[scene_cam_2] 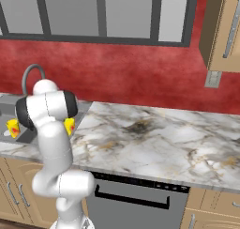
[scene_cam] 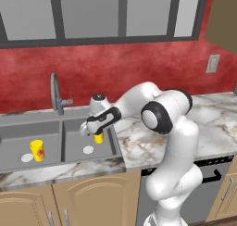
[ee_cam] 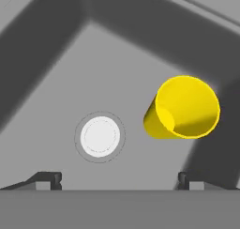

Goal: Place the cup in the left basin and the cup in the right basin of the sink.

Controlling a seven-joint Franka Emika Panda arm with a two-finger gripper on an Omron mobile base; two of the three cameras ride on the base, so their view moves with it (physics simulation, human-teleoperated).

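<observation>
Claw (ee_cam: 120, 179) spread wide above the right basin (scene_cam: 74, 141).
A yellow cup (ee_cam: 183, 108) sits free just below it, beside the pale drain (ee_cam: 100, 136).

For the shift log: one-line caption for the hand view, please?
Open gripper looks down into the right basin, where a yellow cup stands beside the round pale drain.

Yellow cup with red mark (scene_cam: 37, 150) upright in left basin (scene_cam: 18, 139), drain at its 9 o'clock. Another yellow cup (ee_cam: 183, 108) in right basin (ee_cam: 93, 73), at 2 o'clock from drain (ee_cam: 100, 136).
</observation>
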